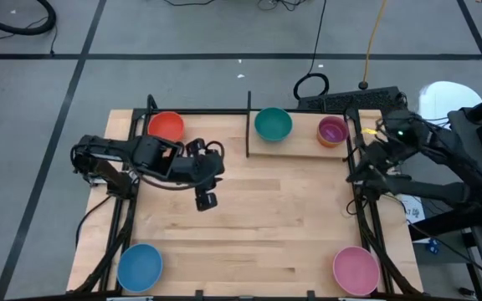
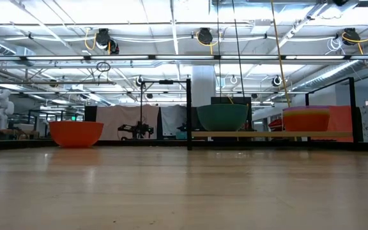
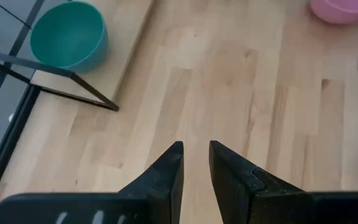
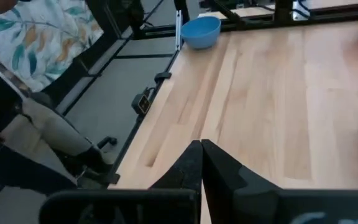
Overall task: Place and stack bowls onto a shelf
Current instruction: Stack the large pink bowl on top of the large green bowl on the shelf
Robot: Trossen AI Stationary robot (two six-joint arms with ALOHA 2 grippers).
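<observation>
Clearly the red-orange bowl sits on the counter just left of the shelf, nearest the left gripper, whose jaws stand slightly parted and empty; the right gripper, jaws pressed together, is moving in front of the shelf's right end.

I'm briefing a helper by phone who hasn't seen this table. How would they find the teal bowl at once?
Start at the low light-wood shelf along the tabletop's far edge. The round teal plastic bowl sits on it, right beside the tall black post. Its only shelf neighbour is a small purple-and-orange bowl stack at the other end; the teal one is wider and stands alone.
</observation>
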